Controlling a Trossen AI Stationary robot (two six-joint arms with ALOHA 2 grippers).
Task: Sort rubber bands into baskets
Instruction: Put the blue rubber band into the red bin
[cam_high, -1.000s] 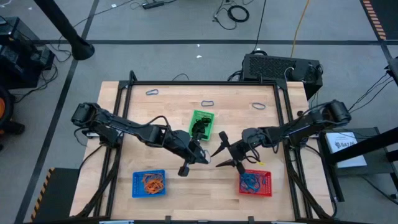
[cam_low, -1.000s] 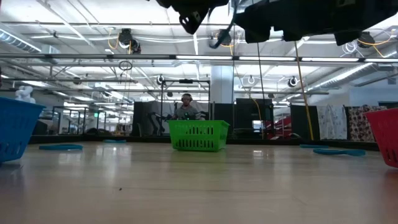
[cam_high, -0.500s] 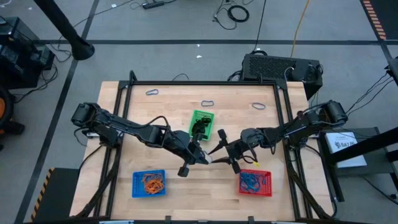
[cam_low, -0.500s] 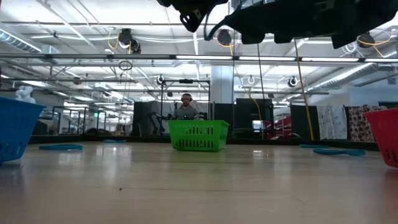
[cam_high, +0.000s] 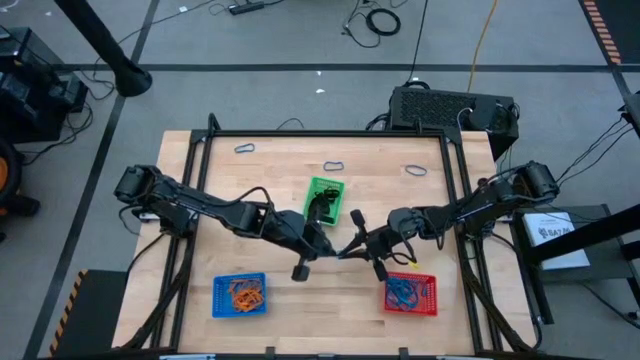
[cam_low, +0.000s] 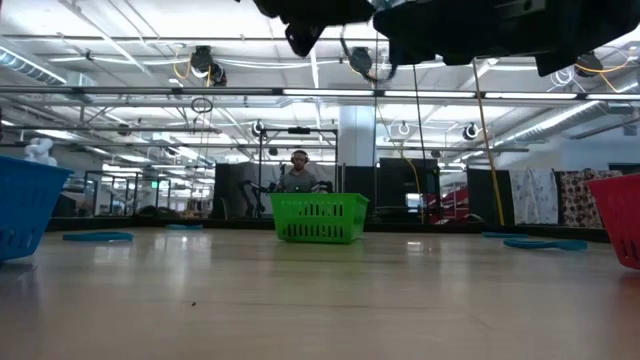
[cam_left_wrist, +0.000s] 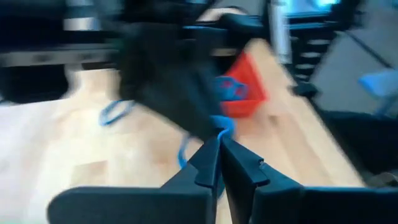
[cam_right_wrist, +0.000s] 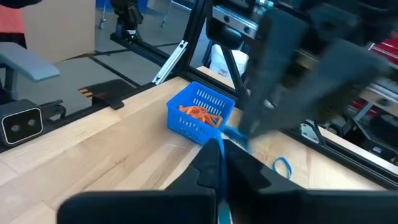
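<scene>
- The right gripper (cam_right_wrist: 221, 152) has its fingers pressed together on a thin blue rubber band (cam_right_wrist: 235, 134), tip to tip with the left gripper (cam_left_wrist: 219, 155), which pinches the same band.
- Just beside the right gripper sits the red basket (cam_high: 411, 294), mesh plastic holding blue loops.
- Past the left gripper, the blue basket (cam_high: 240, 295) holds orange loops.

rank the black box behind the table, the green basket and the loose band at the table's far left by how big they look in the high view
1. black box, clearly largest
2. green basket
3. loose band, a thin small loop, smallest
</scene>
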